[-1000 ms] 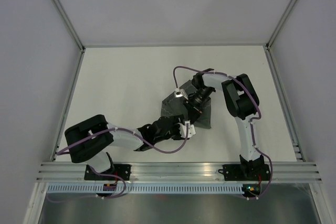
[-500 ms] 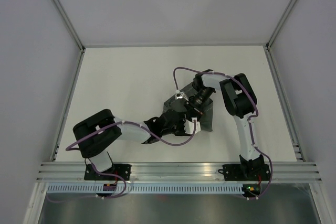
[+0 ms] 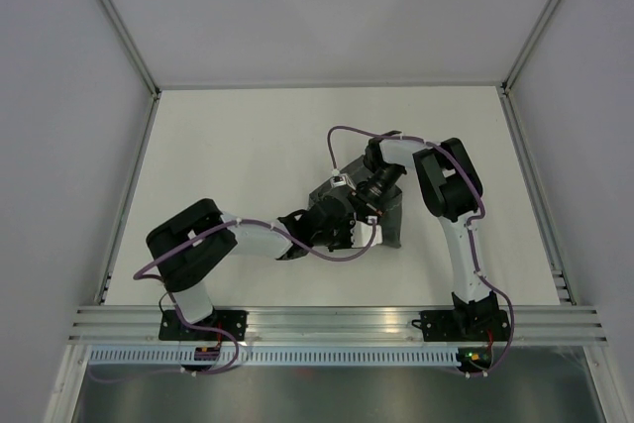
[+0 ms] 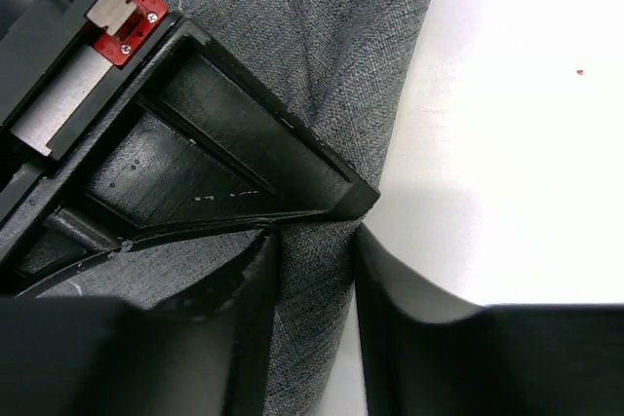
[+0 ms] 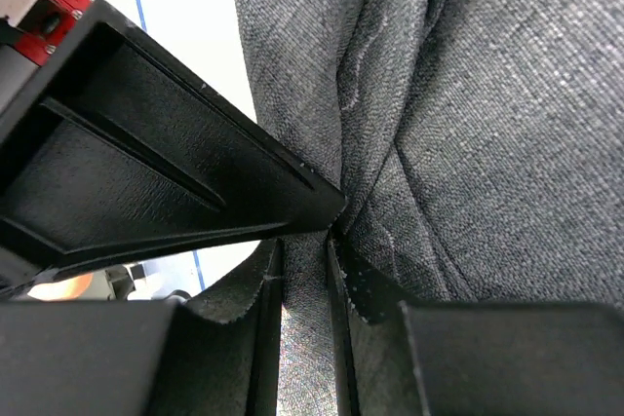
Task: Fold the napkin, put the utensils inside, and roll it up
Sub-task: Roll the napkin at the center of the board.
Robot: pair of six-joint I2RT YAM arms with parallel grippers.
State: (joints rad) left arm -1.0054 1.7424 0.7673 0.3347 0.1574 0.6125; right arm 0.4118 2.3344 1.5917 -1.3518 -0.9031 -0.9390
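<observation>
Napkin point(image 3: 389, 227), dark grey and bunched into ridges, lies on the white desk point(image 3: 248, 146) just in front of the two arms, with both hands meeting tip to tip over it. The left hand point(image 4: 314, 245) is pinching a raised fold of the cloth, and its wrist view shows fabric filling the narrow gap between its fingers. The right hand point(image 5: 304, 250) is pinching a neighbouring pleat, close to a pale line of stitching point(image 5: 356, 65). No fork or other cutlery shows in any view, and whether any lies under the cloth cannot be told. The napkin looks crumpled rather than squared off, so the work appears to be at the folding stage, or the gathering of a fold. To do this step well, both pinches likely need to hold firm while the hands travel together in the same direction, lifting the cloth only enough to clear the desk. The hands are nose to nose, so a small spread between them before moving would ease the risk of a knock. It would also pull the pleats taut, letting the fold land flat rather than rumpled.
</observation>
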